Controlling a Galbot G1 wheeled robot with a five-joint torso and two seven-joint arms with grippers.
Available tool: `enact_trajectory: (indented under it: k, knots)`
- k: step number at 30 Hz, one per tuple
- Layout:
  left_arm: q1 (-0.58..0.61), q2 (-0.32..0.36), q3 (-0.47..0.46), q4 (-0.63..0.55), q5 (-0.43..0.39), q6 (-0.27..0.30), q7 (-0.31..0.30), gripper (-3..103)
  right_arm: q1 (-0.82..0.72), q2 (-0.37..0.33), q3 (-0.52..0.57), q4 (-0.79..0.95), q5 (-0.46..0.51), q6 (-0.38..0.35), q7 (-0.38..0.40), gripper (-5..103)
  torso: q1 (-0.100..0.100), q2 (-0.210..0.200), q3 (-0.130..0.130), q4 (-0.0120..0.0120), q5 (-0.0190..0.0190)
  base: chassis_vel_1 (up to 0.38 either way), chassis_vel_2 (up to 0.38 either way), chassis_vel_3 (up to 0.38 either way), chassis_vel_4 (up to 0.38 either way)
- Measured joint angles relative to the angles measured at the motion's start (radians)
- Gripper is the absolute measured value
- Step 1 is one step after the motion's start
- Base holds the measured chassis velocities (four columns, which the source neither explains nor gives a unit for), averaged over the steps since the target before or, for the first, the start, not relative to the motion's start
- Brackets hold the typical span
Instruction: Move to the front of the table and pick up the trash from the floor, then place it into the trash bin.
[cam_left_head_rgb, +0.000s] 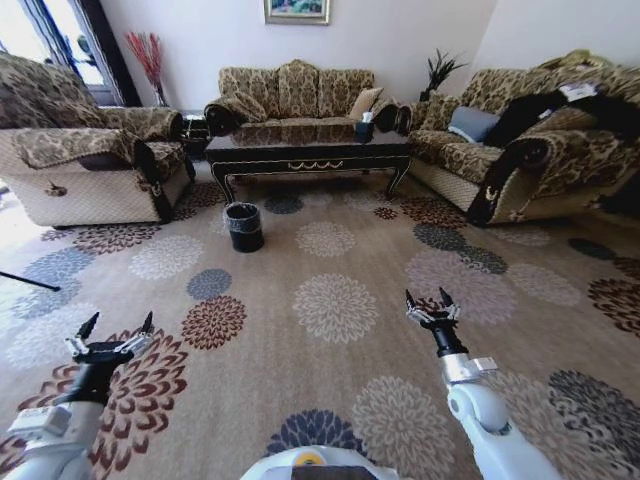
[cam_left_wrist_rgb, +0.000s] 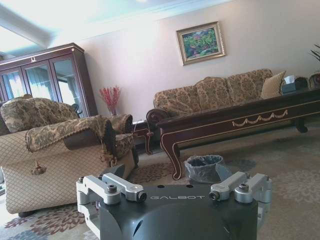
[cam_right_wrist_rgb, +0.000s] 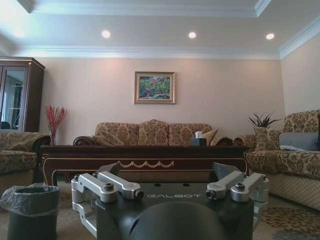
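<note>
The long dark table with gold trim stands at the far side of the room, in front of a sofa. On the patterned carpet floor, the small black trash bin with its bag liner sits near the table's left front leg. I cannot make out any trash on the carpet. My left gripper hovers open low at the left, and my right gripper hovers open at the right; both hold nothing and are far from the bin. The wrist views show the trash bin and the table ahead.
An armchair stands at the left and a sofa at the right, with a third sofa behind the table. A tissue box rests on the tabletop. Wide open carpet lies between me and the table.
</note>
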Motion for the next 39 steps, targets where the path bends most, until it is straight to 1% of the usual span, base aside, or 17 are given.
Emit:
enact_trajectory:
  k: [3, 6, 21, 29, 39]
  knots:
    - [-0.002, 0.000, 0.002, 0.005, 0.003, 0.000, 0.000, 100, -0.002, 0.000, 0.000, -0.003, 0.002, -0.001, -0.008, 100, 0.000, 0.000, 0.000, -0.0002, 0.0004, -0.022, 0.023, 0.009, -0.012]
    - [-0.003, 0.000, 0.003, 0.009, 0.003, 0.000, 0.001, 100, -0.002, 0.004, 0.000, -0.008, 0.002, -0.001, -0.015, 100, 0.000, 0.000, 0.000, 0.0000, -0.0001, 0.000, 0.000, 0.000, 0.000]
    - [-0.001, -0.006, 0.001, 0.015, 0.006, -0.015, 0.002, 100, -0.002, 0.010, -0.002, -0.008, 0.012, 0.017, -0.024, 100, 0.000, 0.000, 0.000, -0.0001, 0.0003, -0.023, -0.028, 0.025, 0.021]
    - [-0.002, -0.009, 0.001, 0.016, 0.007, -0.016, 0.003, 100, -0.003, 0.013, 0.000, -0.007, 0.013, 0.028, -0.059, 100, 0.000, 0.000, 0.000, 0.0000, 0.0002, 0.000, 0.000, 0.000, 0.000]
    - [-0.004, -0.010, 0.012, 0.026, 0.009, -0.010, 0.000, 100, -0.004, 0.016, -0.001, -0.007, 0.010, 0.029, -0.060, 100, 0.000, 0.000, 0.000, -0.0001, 0.0000, 0.007, -0.011, -0.011, 0.012]
